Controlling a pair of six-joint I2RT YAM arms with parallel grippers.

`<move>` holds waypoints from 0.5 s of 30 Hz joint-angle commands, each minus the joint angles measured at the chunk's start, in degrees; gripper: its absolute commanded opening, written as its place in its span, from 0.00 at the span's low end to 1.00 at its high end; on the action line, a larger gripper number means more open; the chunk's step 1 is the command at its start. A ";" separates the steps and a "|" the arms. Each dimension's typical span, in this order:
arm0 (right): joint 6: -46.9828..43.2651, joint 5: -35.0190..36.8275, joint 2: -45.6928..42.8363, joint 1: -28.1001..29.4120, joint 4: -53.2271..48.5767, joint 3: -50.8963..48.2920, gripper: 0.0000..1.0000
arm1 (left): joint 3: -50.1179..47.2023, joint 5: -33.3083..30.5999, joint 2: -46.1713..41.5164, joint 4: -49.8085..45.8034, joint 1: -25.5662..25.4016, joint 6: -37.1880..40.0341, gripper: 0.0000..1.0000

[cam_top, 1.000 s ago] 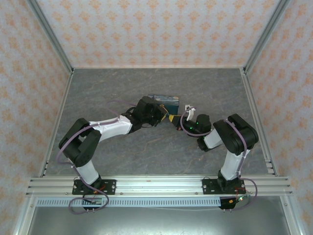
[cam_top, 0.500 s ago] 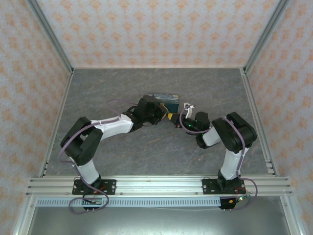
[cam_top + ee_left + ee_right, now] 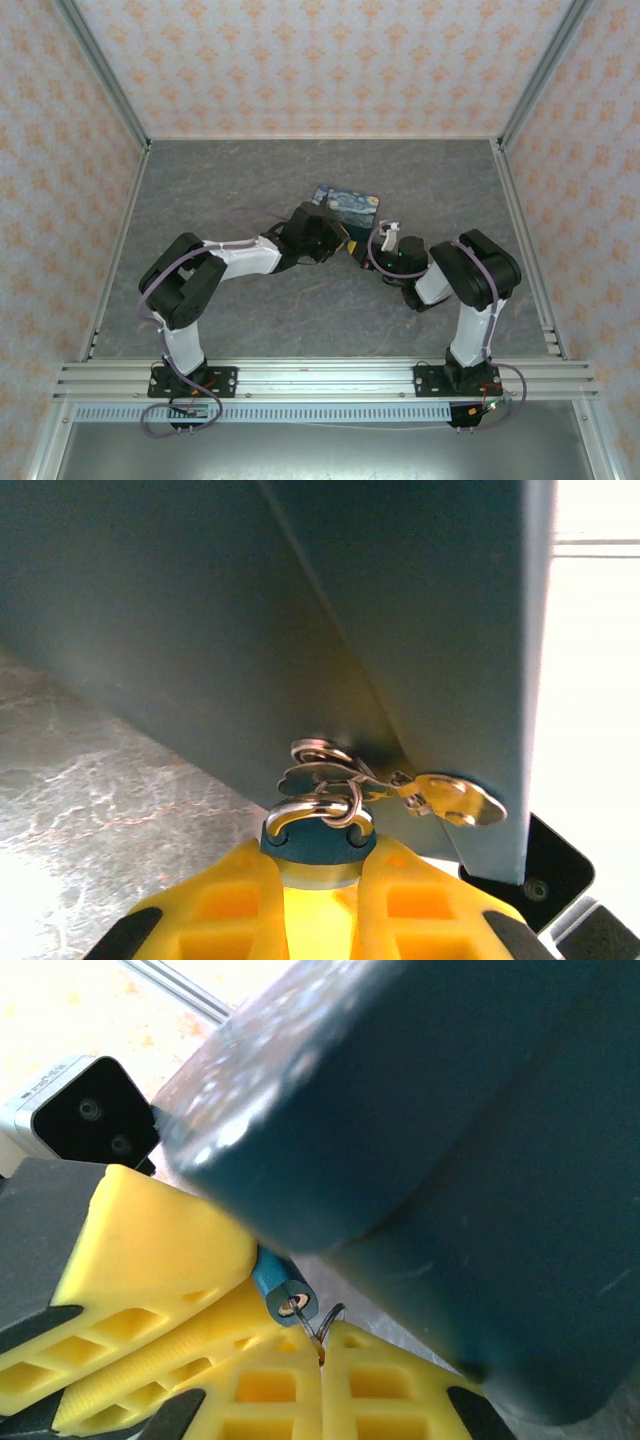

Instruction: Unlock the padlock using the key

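- Left pincer (image 3: 318, 872) – clamped on the padlock (image 3: 316, 844); the blue body sits between its yellow fingertips.
- Box clasp (image 3: 322, 780) – hooked on the padlock just ahead of the left pincer. The key (image 3: 452, 800) is at the right pincer's tips, by the padlock's keyhole.
- Right pincer (image 3: 322, 1365) – jaws closed. The padlock's keyhole end is just above-left of its tips; whether the tips pinch the key cannot be determined.
- Box – tilted on the tabletop (image 3: 250, 180), directly beyond both pincers.
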 commanded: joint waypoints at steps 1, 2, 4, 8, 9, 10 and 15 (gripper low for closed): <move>1.99 3.02 0.66 1.65 4.20 -0.03 0.00 | -1.40 6.18 0.46 4.48 -3.01 0.87 0.18; 2.08 3.34 0.79 1.92 3.93 -0.21 0.00 | -1.62 5.94 0.53 4.64 -3.08 1.11 0.20; 2.51 4.39 1.16 2.36 3.59 -0.60 0.00 | -2.08 5.69 0.57 4.55 -3.00 1.63 0.24; 4.41 6.45 1.92 2.72 3.26 -1.23 0.00 | -3.61 5.18 -0.54 4.99 -2.44 2.26 0.32; 4.78 6.92 2.08 2.95 3.20 -1.38 0.00 | -4.06 5.02 -1.24 4.85 -2.16 2.50 0.34; 4.89 7.17 2.13 3.04 3.21 -1.49 0.00 | -4.50 4.86 -1.89 4.54 -1.89 2.86 0.37; 5.61 7.76 2.11 3.97 2.84 -1.45 0.00 | -7.19 2.25 -7.94 0.56 -0.01 6.46 0.51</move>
